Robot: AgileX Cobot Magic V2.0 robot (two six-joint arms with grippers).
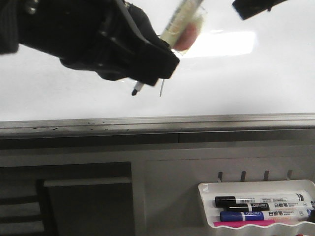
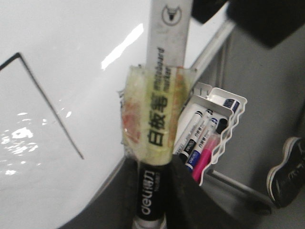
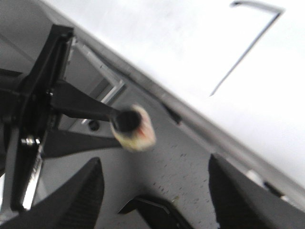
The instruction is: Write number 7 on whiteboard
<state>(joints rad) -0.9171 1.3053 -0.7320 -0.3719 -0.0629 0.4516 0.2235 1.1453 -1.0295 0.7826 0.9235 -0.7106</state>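
Number 7 (image 2: 45, 102) already stands on the whiteboard (image 2: 71, 38): in the left wrist view you see a short top bar at the left edge of the frame and a long slanted stroke running down toward the centre. The right wrist view shows the same figure at its upper right, bar and downstroke joined at a sharp corner. You may judge the writing essentially done; what seems left is to lift the marker (image 2: 157, 124) clear and perhaps put it away.

The left hand (image 1: 147, 61) is clamped on the marker, whose barrel carries a yellowish wrap. In the front view the marker's tip shows at centre frame, below the hand and near the lower end of the stroke; whether it touches the board you cannot tell. The right hand (image 3: 155, 191) is apart, holding nothing, its fingers at the bottom of its own view.

The front view shows the tray (image 1: 256, 187) of spare markers (image 1: 263, 209) at lower right on the grey surface (image 1: 187, 167), though there the hand hides most of the figure. Only the right wrist view shows the whole figure.
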